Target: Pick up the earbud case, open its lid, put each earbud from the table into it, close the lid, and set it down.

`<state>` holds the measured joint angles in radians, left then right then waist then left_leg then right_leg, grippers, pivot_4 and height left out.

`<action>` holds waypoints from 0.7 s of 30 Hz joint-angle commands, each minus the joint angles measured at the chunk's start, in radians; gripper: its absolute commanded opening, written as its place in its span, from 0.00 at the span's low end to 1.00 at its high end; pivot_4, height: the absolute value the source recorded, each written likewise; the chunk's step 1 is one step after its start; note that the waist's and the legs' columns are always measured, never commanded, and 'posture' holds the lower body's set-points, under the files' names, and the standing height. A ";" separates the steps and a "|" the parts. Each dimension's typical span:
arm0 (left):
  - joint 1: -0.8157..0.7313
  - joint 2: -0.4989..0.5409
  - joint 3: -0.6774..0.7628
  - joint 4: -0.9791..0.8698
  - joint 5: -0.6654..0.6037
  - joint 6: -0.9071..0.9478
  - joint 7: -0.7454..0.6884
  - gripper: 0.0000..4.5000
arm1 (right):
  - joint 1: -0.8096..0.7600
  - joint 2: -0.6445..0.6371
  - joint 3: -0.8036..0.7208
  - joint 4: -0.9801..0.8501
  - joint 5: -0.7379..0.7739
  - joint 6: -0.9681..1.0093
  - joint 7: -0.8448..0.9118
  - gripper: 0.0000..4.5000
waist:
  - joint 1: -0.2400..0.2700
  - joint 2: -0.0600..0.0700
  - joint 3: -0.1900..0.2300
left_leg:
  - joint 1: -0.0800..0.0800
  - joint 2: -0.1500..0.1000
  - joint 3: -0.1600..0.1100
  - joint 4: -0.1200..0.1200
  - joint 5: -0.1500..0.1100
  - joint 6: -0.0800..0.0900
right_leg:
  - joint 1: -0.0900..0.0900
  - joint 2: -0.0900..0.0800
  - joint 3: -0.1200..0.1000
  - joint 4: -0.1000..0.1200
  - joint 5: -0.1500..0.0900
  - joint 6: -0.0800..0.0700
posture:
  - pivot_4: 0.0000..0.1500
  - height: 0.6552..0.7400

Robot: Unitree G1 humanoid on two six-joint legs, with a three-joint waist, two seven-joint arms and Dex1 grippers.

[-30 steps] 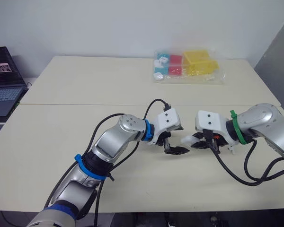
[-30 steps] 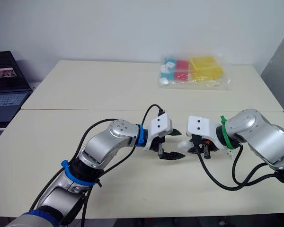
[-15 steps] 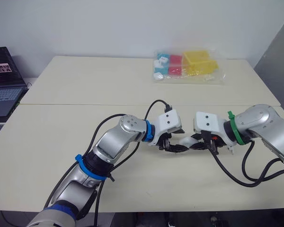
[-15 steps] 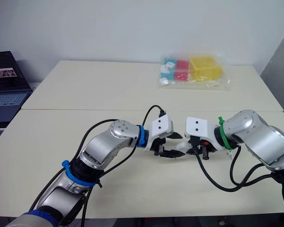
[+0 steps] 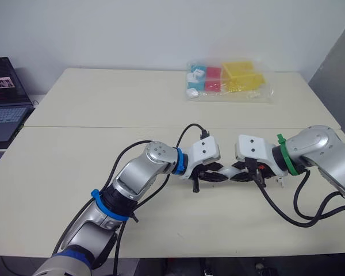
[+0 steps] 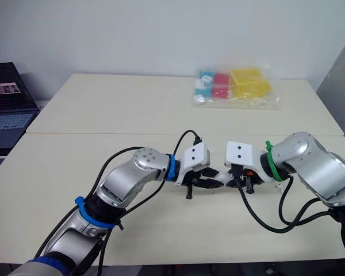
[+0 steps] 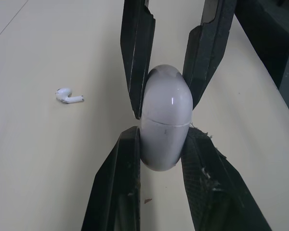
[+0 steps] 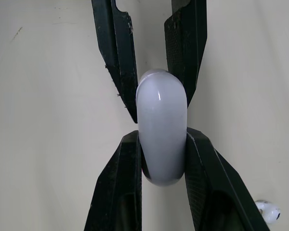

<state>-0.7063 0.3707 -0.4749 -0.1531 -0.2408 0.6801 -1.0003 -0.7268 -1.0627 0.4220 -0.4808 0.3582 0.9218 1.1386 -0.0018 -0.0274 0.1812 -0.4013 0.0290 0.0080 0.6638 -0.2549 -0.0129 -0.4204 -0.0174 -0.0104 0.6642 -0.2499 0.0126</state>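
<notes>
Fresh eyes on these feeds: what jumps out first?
The left gripper and right gripper meet at mid-table, both clamped on the closed white earbud case. An earbud lies loose on the table beside them; a bag of coloured boxes sits at the far edge.

Glossy, smooth plastic earbud case [image 7: 165, 126]; matt, smooth table [image 7: 38, 168].

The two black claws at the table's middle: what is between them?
The white earbud case, lid shut. The left gripper pinches one end and the right gripper the other, as both wrist views show.
</notes>
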 commanded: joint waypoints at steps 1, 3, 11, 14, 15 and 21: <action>0.008 -0.009 0.004 -0.017 0.009 -0.029 0.013 0.18 | -0.014 0.008 -0.046 -0.027 0.002 -0.008 0.008 0.17 | 0.000 0.000 0.000 | 0.000 0.000 0.000 0.000 0.000 0.000 | 0.000 0.000 0.000 0.000 0.000 0.000 | 1.00 1.00; 0.014 -0.012 0.008 -0.012 0.011 -0.038 0.018 0.18 | -0.008 -0.004 -0.044 -0.022 -0.017 -0.033 0.016 0.34 | 0.000 0.000 0.000 | 0.000 0.000 0.000 0.000 0.000 0.000 | 0.000 0.000 0.000 0.000 0.000 0.000 | 1.00 1.00; 0.048 -0.009 0.017 0.038 0.030 -0.096 0.016 0.18 | 0.051 -0.114 -0.173 -0.016 0.052 -0.014 0.100 0.80 | 0.001 0.000 0.000 | 0.000 0.000 0.000 0.000 0.000 0.000 | 0.000 0.000 0.000 0.000 0.002 -0.004 | 1.00 1.00; 0.065 -0.021 0.048 0.066 0.010 -0.128 0.013 0.18 | 0.095 -0.176 -0.258 -0.016 0.078 -0.044 0.138 0.80 | 0.002 0.000 0.000 | 0.000 0.000 0.000 0.000 0.000 0.000 | 0.001 0.000 0.000 0.000 0.002 -0.003 | 1.00 1.00; 0.080 -0.032 0.073 0.081 -0.004 -0.169 0.011 0.18 | 0.118 -0.187 -0.306 -0.011 0.076 -0.094 0.141 0.80 | 0.002 0.000 0.000 | 0.000 0.000 0.000 0.000 0.000 0.000 | 0.001 0.000 0.000 0.000 0.002 -0.003 | 1.00 1.00; 0.178 -0.109 0.240 0.108 -0.150 -0.292 -0.010 0.18 | 0.180 -0.109 -0.527 -0.055 0.174 -0.151 0.075 0.80 | -0.001 0.000 0.000 | 0.002 0.001 0.002 0.000 0.000 0.000 | 0.001 0.000 0.001 0.001 0.002 -0.004 | 1.00 1.00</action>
<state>-0.5389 0.2694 -0.2919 -0.0284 -0.3379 0.4481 -0.9954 -0.5417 -1.1900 -0.0192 -0.4859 0.4790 0.7728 1.2469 -0.0028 -0.0271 0.1810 -0.3998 0.0295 0.0090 0.6643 -0.2549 -0.0129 -0.4197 -0.0174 -0.0099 0.6654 -0.2478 0.0091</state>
